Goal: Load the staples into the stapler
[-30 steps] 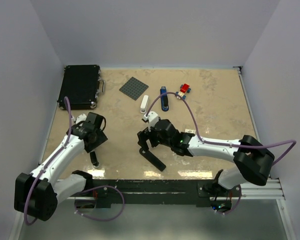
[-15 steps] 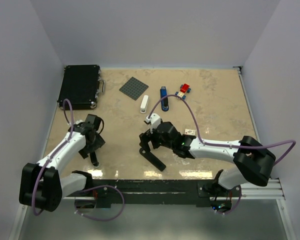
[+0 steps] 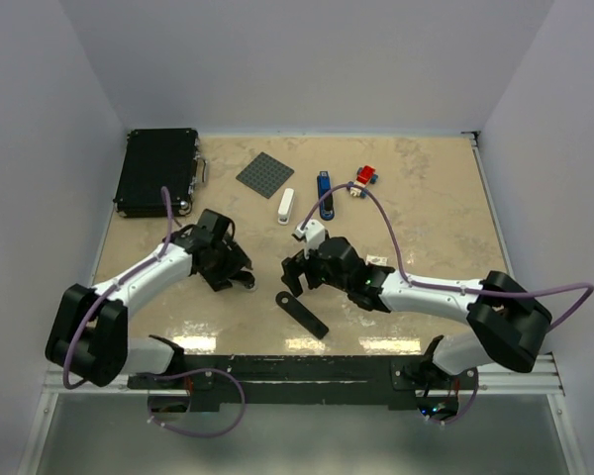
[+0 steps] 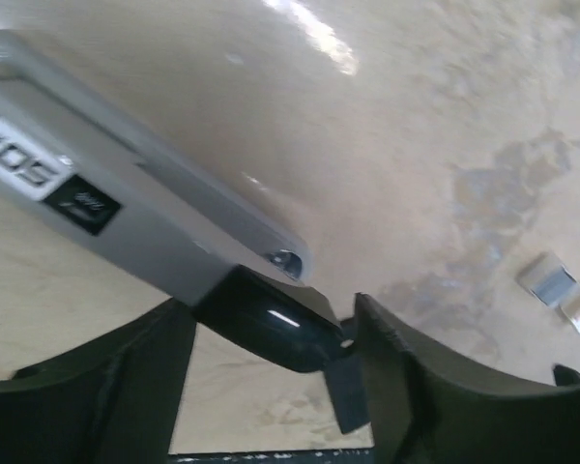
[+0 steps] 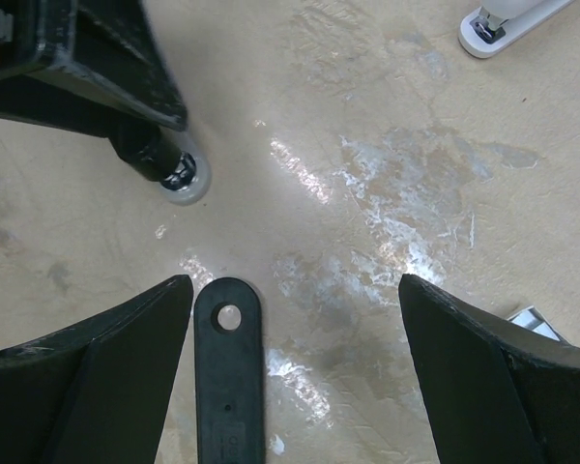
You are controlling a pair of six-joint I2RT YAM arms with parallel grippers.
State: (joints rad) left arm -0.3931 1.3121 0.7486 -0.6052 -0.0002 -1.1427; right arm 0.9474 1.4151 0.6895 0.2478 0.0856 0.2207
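Note:
My left gripper (image 3: 230, 269) (image 4: 271, 319) is partly open around the black end of a stapler (image 4: 126, 208) whose long grey body runs away to the upper left, held above the table. The staples (image 4: 563, 292) show as a grey piece beside a white, red-marked piece on the table, right of the left gripper; in the top view the staples (image 3: 376, 261) lie beside my right arm. My right gripper (image 3: 297, 278) (image 5: 292, 290) is open and empty just above the table. A flat black bar (image 3: 302, 315) (image 5: 229, 372) with a hole lies by its left finger.
A white stapler (image 3: 286, 206) (image 5: 507, 21) and a blue stapler (image 3: 325, 195) lie at the back middle. A toy-brick car (image 3: 364, 178), a grey baseplate (image 3: 265, 174) and a black case (image 3: 158, 170) sit along the back. Walls enclose the table.
My left gripper has swung from the near left toward the table's middle, carrying the stapler. My right gripper has drawn back slightly from the black bar, which stays on the table.

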